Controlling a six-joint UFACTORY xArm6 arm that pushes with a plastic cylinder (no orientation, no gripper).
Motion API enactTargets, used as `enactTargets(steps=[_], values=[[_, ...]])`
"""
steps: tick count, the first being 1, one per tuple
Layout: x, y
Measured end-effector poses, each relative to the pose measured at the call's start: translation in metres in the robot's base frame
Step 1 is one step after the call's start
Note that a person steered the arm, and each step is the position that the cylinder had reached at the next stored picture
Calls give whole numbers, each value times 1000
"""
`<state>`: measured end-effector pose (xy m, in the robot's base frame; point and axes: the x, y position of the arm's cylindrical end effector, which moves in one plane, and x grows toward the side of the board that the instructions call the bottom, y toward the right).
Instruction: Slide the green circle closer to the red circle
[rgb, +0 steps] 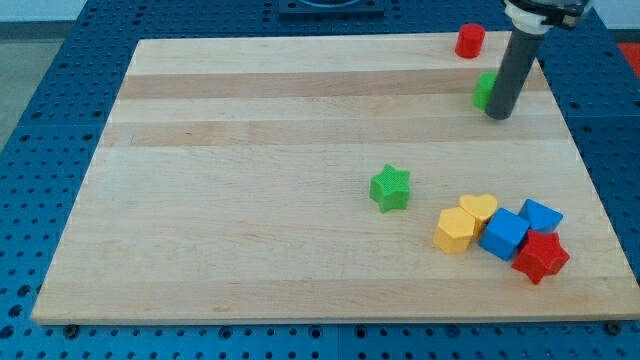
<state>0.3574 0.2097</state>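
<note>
Wooden worktop (300, 150) over blue pegboard. My tip (497, 114), a bare rod with nothing to grip, touches the green circle (483, 89) on its right, below the red circle (470, 41); placed to nudge it up.

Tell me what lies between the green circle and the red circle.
Nothing: in the camera view only bare wooden board separates green circle from red circle. My tip touches the green circle's right.

Bright, even overhead light; blocks cast short soft shadows on the surface (250, 200). Focus sharp throughout, no glare.
</note>
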Motion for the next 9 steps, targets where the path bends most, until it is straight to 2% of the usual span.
enactTargets(steps=[5, 9], values=[[-57, -6], [-64, -9]])
